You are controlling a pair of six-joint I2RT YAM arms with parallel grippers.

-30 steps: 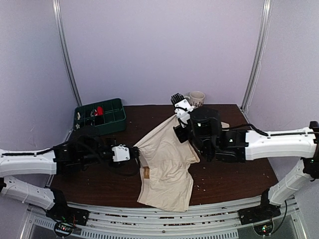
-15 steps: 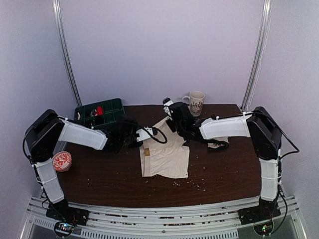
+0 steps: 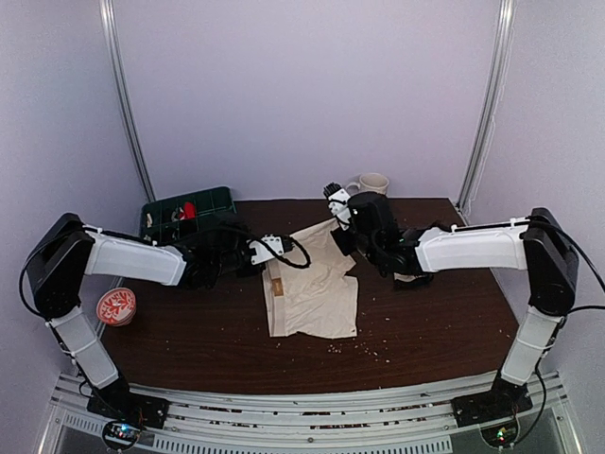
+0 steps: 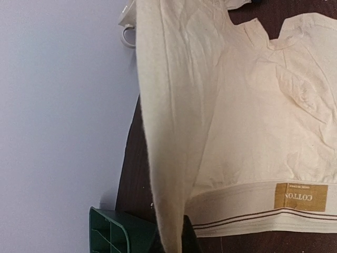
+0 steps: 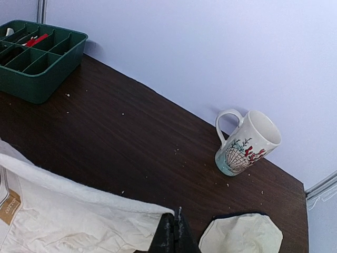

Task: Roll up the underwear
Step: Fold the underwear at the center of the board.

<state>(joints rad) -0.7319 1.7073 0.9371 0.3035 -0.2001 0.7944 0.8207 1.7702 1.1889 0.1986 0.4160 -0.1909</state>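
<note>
Underwear lies part-spread on table, just nearside of mug. We see left gripper pinching waistband end and right gripper pinching edge nearest mug. We judge both grips tension cloth flat, ready for rolling.

The underwear hides most of the mug, and the bottom edge crops the green tray.

Two white-and-black arms, side by side.
The left arm and right arm wear white link shells over bulky black joints, with thin black cables looping at the wrists (tiny lights glow at the bases); left pincer and right pincer are black-tipped.
</note>
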